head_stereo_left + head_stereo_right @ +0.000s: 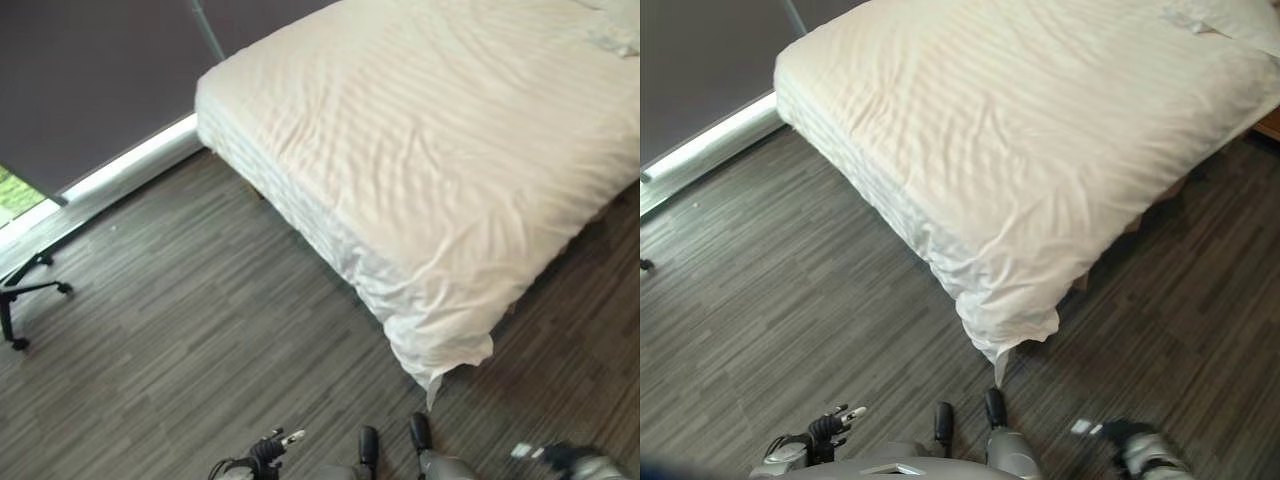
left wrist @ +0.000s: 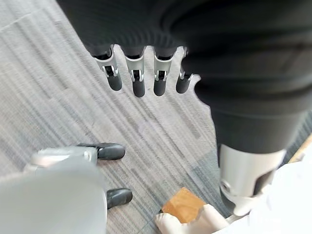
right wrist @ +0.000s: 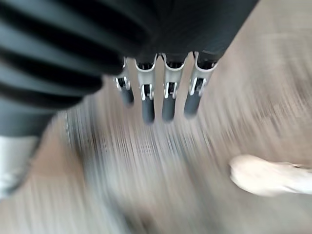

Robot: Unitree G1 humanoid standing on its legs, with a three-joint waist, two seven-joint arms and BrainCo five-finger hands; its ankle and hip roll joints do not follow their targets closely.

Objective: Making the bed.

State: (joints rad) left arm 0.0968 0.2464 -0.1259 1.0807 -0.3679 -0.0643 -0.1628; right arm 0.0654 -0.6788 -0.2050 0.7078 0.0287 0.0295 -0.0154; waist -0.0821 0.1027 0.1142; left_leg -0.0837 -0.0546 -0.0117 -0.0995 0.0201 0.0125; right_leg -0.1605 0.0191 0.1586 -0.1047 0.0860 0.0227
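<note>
The bed [image 1: 430,150] stands ahead of me under a white striped duvet [image 1: 1020,130] that lies fairly flat with soft wrinkles. Its near corner [image 1: 435,350] droops toward the floor. My left hand [image 2: 139,80] hangs low at my side over the grey floor, fingers straight and empty, and also shows in the left eye view as my left hand [image 1: 272,448]. Past it are the bed's wooden leg [image 2: 183,204] and the duvet edge [image 2: 292,195]. My right hand [image 3: 156,97] hangs open too, holding nothing, with the duvet corner [image 3: 268,175] beyond it.
A pillow [image 1: 615,35] lies at the bed's far right end. An office chair base [image 1: 25,295] stands at the left by the window wall [image 1: 90,90]. Grey plank floor [image 1: 200,300] stretches between me and the bed.
</note>
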